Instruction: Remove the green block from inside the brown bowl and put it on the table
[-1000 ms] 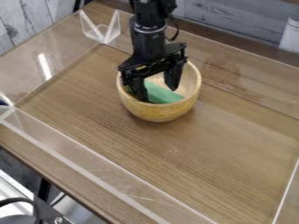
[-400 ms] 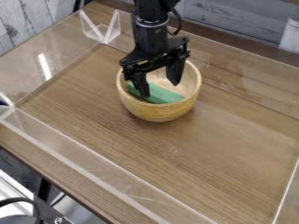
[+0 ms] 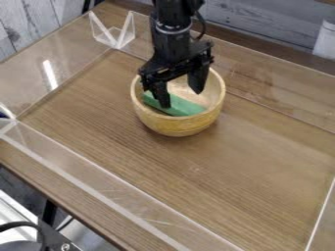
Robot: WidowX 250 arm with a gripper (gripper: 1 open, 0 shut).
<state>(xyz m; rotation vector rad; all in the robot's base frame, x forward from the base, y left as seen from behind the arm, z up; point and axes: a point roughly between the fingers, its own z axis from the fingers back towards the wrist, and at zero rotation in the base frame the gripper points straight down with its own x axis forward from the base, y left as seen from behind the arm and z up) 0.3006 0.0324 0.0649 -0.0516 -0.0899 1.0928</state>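
Black and jointed, the hand (image 3: 181,90) reaches down over the wooden bowl (image 3: 179,120), its fingers spread wide, one on either side. The green block (image 3: 178,105) lies inside the bowl, partly hidden by a finger. The bowl sits on the brown wood-grain surface (image 3: 210,181), near the far end.

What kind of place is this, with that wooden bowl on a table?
Probably a robotics lab: a black robot arm reaches over the bowl, and clear walls edge the table.
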